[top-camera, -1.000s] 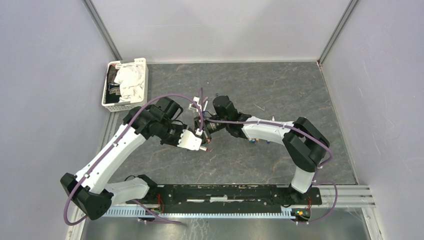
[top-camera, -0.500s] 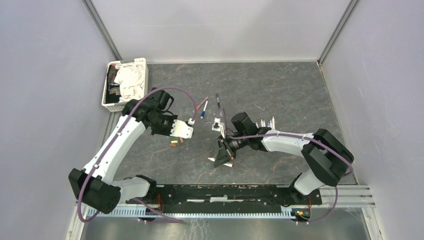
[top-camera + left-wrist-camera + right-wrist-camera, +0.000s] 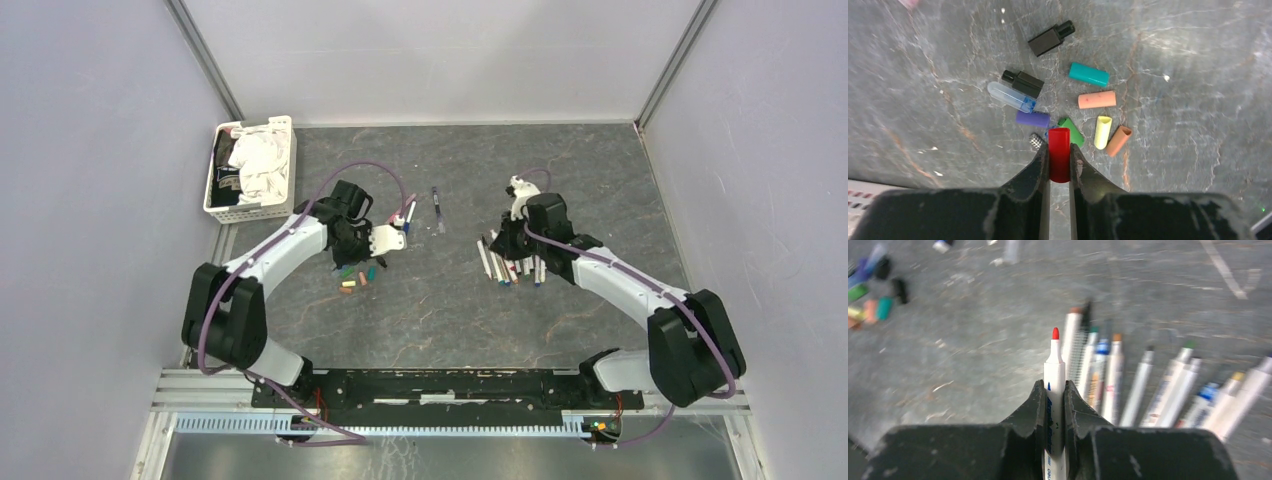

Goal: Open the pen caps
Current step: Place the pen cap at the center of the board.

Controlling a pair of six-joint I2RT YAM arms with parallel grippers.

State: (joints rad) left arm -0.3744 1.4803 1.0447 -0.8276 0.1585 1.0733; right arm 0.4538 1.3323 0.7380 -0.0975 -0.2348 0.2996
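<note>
My left gripper (image 3: 1059, 156) is shut on a red pen cap (image 3: 1059, 152) and holds it over a pile of loose pen caps (image 3: 1088, 107) in teal, pink, yellow, orange, green, purple and black. In the top view the left gripper (image 3: 378, 250) is above that pile of pen caps (image 3: 355, 274). My right gripper (image 3: 1054, 390) is shut on an uncapped white pen with a red tip (image 3: 1054, 367), held just left of a row of uncapped pens (image 3: 1148, 385). In the top view the right gripper (image 3: 505, 243) is over that row of pens (image 3: 512, 266).
A white basket (image 3: 217, 183) with cloths stands at the far left. Two capped pens (image 3: 407, 213) lie beside the left wrist and one dark capped pen (image 3: 437, 203) lies at mid-back. Grey walls close in both sides.
The left arm swung back toward the cap pile with the red cap. The right arm carried the red-tipped pen from the near middle to the pen row at the right.
</note>
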